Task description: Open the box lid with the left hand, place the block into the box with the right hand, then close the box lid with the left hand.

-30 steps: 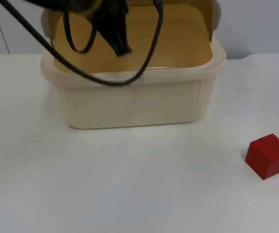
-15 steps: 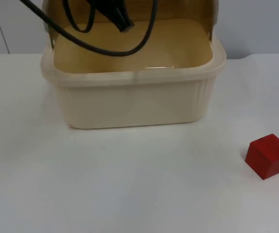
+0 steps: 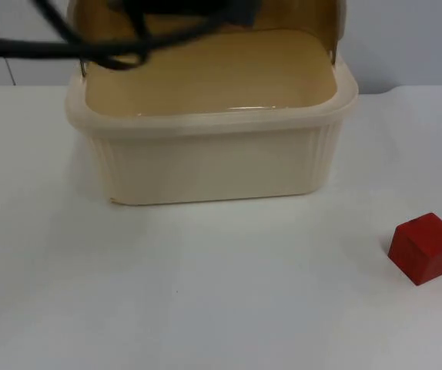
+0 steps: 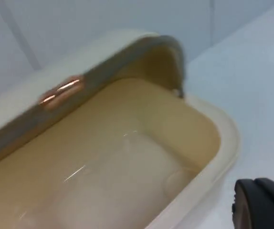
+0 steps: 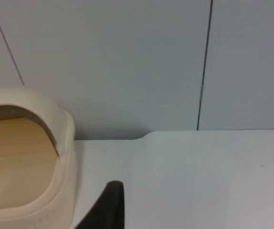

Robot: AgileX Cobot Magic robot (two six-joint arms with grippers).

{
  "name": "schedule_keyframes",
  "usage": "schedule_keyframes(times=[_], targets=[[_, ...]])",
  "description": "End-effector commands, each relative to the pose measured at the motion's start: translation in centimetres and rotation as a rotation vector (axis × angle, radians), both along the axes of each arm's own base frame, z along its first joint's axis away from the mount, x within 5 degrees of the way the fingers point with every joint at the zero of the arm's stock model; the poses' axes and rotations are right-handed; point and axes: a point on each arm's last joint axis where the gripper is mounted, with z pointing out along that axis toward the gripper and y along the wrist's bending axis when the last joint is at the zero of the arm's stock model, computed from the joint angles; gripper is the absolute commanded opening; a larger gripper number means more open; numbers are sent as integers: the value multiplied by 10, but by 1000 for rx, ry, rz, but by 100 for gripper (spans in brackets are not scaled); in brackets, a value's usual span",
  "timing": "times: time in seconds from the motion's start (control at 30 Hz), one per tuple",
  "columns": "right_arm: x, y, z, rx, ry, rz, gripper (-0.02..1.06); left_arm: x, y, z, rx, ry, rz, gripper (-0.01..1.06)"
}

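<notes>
Box sits at the counter's back, long axis running left to right, lid tipped up behind. Block rests well to its right, one corner toward me. My left fingertip hovers beside the rim; whether either jaws are open, I cannot tell.

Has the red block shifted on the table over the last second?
No. The red block sits at the same spot right of and in front of the box, apart from it, as before.
</notes>
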Motion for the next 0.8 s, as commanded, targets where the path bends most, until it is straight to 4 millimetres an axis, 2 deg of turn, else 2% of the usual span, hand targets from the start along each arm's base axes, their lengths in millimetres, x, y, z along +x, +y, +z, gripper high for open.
schedule_keyframes(times=[0.0, 0.07, 0.1, 0.2, 0.3, 0.33, 0.5, 0.53, 0.6, 0.7, 0.77], targets=[[-4, 1, 4, 16, -16, 8, 104, -18, 23, 13, -36, 11, 84, 0], [-4, 1, 4, 9, -14, 11, 104, -32, 46, 28, -30, -26, 162, 0], [-4, 1, 4, 9, -14, 11, 104, -32, 46, 28, -30, -26, 162, 0], [-4, 1, 4, 7, -16, 12, 104, -39, 69, 47, -196, -17, 273, 0], [-3, 1, 4, 7, -22, 12, 104, -39, 85, 51, -289, 4, 375, 0], [-3, 1, 4, 7, -22, 12, 104, -39, 85, 51, -289, 4, 375, 0], [-3, 1, 4, 7, -24, 12, 104, -31, 124, 48, -177, -13, 597, 0], [-3, 1, 4, 7, -24, 12, 104, -31, 124, 48, -177, -13, 597, 0], [-3, 1, 4, 7, -22, 12, 104, -30, 146, 47, -132, -24, 736, 0], [-3, 1, 4, 5, -20, 11, 104, -36, 170, 52, -123, -52, 856, 0], [-3, 1, 4, 5, -20, 11, 104, -41, 173, 57, -145, -78, 860, 0]])
